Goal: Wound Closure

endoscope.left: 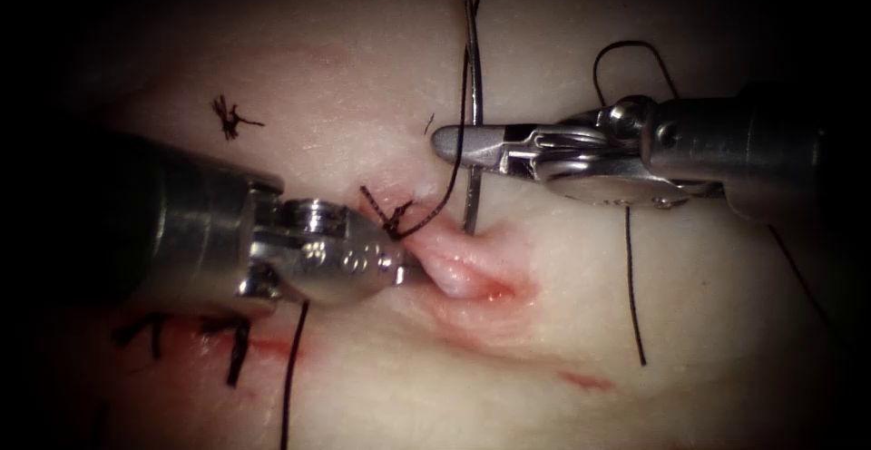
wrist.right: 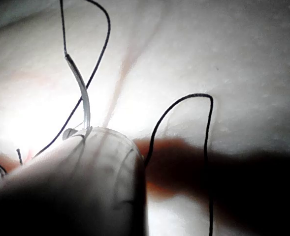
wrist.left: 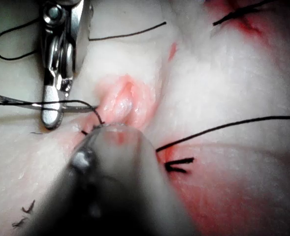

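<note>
At the cut [endoscope.left: 472,273], left tool [endoscope.left: 408,264] pinches soft, tearable tissue [endoscope.left: 544,341]; right tool [endoscope.left: 458,146] clamps the stiff needle [endoscope.left: 473,96] mid-curve (sensible grip), clear of tissue.

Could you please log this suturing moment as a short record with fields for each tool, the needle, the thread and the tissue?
left tool: jaws shut on a raised fold of tissue at the cut
right tool: jaws shut on the needle, partway along its curve
needle: held above the cut, standing roughly upright; its lower tip sits close to the fold, entry into tissue cannot be told
thread: runs from the stitch beside the left tool up past the needle
tissue: pale, red fluid at the cut, older stitches to the left
</note>
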Controlling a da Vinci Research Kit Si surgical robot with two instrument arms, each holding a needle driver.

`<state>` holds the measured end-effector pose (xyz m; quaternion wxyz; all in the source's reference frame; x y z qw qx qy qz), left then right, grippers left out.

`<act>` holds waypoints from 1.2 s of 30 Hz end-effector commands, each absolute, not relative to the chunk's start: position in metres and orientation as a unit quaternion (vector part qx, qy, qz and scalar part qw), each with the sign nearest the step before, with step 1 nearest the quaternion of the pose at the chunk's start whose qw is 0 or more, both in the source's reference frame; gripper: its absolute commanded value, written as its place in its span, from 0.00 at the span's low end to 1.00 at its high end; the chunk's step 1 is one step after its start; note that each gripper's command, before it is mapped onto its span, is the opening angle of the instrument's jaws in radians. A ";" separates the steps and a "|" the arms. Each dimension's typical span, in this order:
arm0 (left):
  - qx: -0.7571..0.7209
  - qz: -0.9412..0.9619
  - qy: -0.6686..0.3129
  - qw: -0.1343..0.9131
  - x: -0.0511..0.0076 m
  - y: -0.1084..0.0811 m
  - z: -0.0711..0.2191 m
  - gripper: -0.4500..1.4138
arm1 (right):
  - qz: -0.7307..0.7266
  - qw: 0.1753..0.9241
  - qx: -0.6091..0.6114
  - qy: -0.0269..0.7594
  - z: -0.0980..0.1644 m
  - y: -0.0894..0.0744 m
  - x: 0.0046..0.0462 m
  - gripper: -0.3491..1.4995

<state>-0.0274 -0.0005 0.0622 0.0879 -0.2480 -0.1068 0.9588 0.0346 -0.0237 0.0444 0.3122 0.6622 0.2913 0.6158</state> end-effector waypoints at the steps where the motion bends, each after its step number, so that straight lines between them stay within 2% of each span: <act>1: -0.248 0.959 -0.107 0.088 -0.0279 0.000 0.063 0.00 | 0.611 0.311 0.668 0.289 0.045 -0.024 0.0358 0.00; 36: -0.250 0.958 -0.109 0.086 -0.0276 0.000 0.063 0.00 | 0.586 0.309 0.705 0.252 0.038 -0.034 0.0371 0.00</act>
